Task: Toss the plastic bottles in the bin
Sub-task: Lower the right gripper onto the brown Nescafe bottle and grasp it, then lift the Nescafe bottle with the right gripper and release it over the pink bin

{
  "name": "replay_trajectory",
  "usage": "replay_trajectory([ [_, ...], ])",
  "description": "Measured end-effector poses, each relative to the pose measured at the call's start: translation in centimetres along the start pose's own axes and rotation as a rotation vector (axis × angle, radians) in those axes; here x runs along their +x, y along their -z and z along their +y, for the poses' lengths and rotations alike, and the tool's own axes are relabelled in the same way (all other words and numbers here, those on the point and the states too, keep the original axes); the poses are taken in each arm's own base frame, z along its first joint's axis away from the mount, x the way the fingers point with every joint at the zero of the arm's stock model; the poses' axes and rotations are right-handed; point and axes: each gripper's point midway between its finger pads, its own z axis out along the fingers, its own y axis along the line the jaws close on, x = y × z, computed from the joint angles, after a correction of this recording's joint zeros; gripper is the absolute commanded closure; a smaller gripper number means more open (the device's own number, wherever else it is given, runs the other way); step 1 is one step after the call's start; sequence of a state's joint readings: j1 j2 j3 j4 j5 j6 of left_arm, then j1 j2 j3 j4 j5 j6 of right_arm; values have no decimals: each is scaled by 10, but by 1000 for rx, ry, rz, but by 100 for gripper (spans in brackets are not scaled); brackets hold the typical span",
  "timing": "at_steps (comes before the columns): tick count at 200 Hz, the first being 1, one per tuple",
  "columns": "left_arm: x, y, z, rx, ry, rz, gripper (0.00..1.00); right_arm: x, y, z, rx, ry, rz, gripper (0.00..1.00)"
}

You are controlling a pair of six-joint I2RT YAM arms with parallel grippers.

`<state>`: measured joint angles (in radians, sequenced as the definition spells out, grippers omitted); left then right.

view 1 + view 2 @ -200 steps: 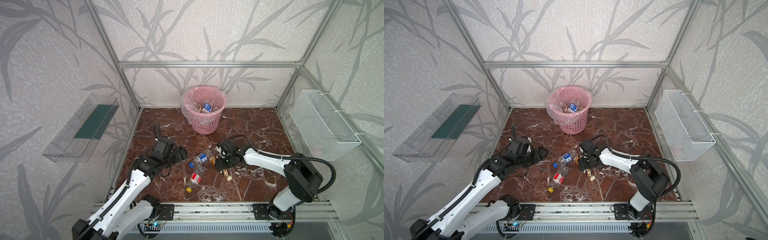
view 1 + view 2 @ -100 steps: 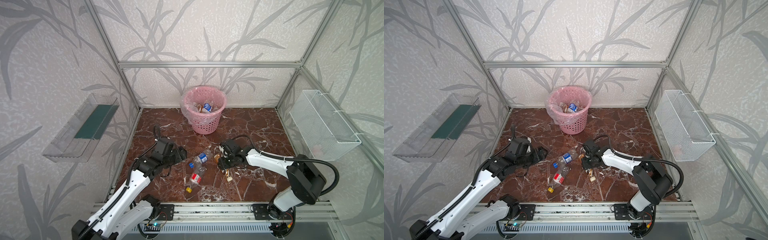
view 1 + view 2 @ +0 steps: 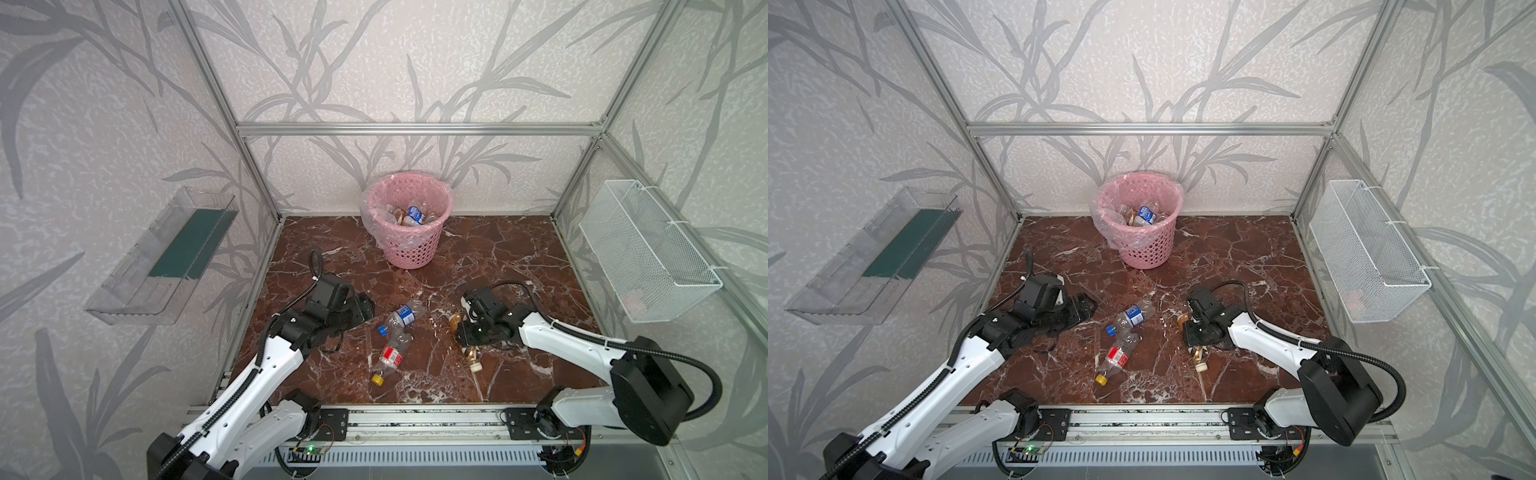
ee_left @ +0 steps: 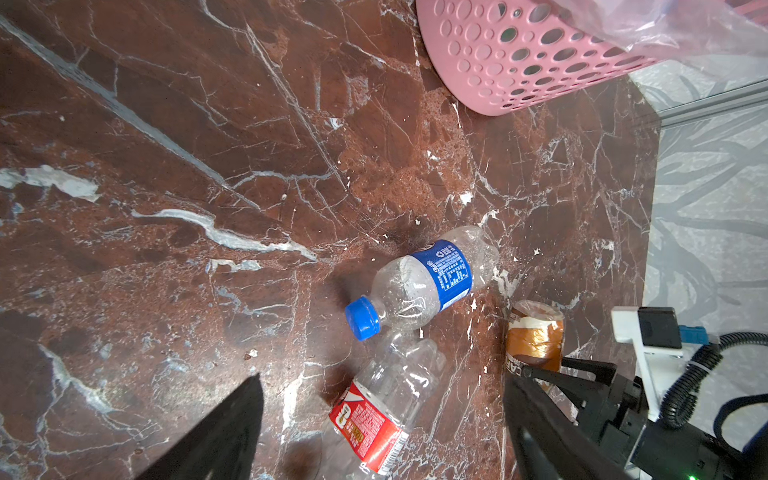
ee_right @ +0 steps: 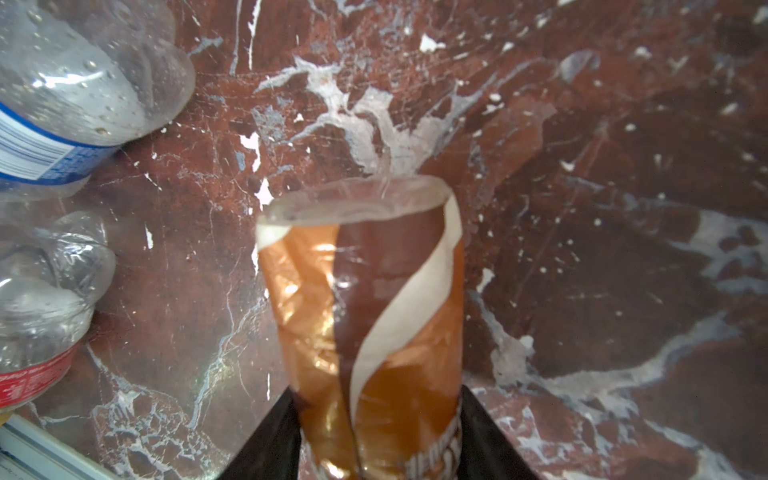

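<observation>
Low over the marble floor (image 3: 498,257), the right gripper (image 5: 378,432) pinches an orange-brown wrapped plastic bottle (image 5: 365,311) mid-body, base pointing out beyond the jaws; the round pink perforated bin (image 3: 409,266) stands well apart toward the back wall (image 3: 415,166). The left gripper (image 3: 368,309) is spread.

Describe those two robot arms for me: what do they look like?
The left arm and right arm have glossy white links joined by chunky black joints, with a ribbed black cable along each. The left gripper and right gripper are black, each with two flat, tapering fingers.
</observation>
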<state>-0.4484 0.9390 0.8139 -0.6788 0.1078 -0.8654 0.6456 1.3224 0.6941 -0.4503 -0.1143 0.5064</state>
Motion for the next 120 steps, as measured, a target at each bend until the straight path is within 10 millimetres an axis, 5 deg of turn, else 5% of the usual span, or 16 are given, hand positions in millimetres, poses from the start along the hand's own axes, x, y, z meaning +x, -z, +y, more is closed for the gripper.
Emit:
replay_trajectory([
  [120, 8, -17, -4, -1, 3, 68, 11, 9, 34, 1, -81, -96, -98, 47],
])
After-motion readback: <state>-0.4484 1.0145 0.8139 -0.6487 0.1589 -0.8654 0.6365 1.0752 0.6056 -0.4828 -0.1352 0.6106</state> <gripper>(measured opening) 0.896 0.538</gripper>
